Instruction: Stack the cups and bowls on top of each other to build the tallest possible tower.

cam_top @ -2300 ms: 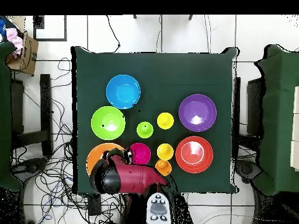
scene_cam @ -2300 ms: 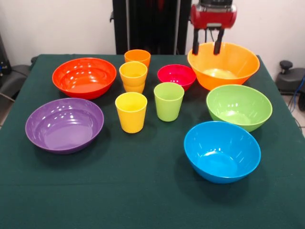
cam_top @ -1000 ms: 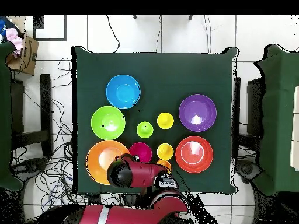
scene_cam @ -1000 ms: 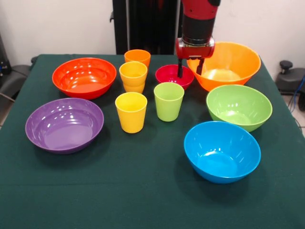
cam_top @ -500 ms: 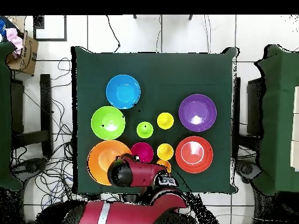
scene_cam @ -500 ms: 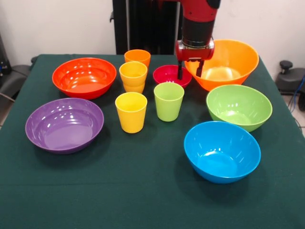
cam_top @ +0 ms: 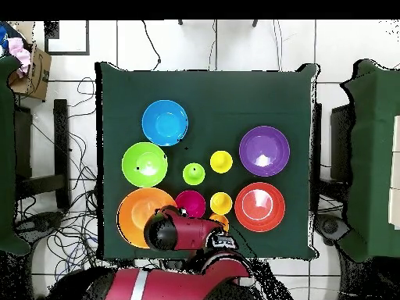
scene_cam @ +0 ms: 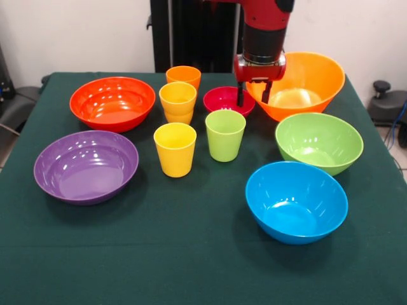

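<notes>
My gripper (scene_cam: pixel 254 96) hangs open astride the near-left rim of the large orange bowl (scene_cam: pixel 305 82), one finger inside it and the other inside the small magenta bowl (scene_cam: pixel 224 100). The orange bowl leans slightly. Left of these stand an orange cup (scene_cam: pixel 184 76), a yellow cup nested in another (scene_cam: pixel 178 101), a single yellow cup (scene_cam: pixel 175 149) and a lime green cup (scene_cam: pixel 225 135). The red-orange bowl (scene_cam: pixel 112 103), purple bowl (scene_cam: pixel 86 166), green bowl (scene_cam: pixel 319 143) and blue bowl (scene_cam: pixel 296 201) sit apart. In the overhead view the arm (cam_top: pixel 176 233) covers the gripper.
The dark green tablecloth (scene_cam: pixel 191 254) covers the whole table. Cables lie on the floor around the table (cam_top: pixel 70 226), and a cardboard box (cam_top: pixel 35 70) sits at the upper left of the overhead view.
The gripper came down from above the orange bowl and moved left onto its rim. The orange bowl and the magenta bowl have each shifted slightly left in the front view.
</notes>
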Controlling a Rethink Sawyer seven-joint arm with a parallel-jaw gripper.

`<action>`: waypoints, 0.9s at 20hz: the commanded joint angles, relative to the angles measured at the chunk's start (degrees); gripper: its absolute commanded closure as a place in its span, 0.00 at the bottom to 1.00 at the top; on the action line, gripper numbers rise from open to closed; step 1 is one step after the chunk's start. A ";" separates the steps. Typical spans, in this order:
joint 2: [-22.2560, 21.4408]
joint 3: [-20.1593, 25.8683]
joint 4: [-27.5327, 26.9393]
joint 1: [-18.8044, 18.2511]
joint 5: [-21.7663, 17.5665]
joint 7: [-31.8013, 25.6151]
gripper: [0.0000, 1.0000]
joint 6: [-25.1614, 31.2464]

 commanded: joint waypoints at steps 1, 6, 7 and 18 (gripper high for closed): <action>3.30 4.65 -5.80 0.64 -1.06 8.50 0.00 -3.74; 3.05 4.64 -5.30 1.56 -0.31 9.41 0.00 -3.90; 2.56 4.40 -5.00 2.00 -0.03 9.63 0.00 -3.64; 1.34 3.33 -5.06 5.50 1.97 12.19 0.00 -2.76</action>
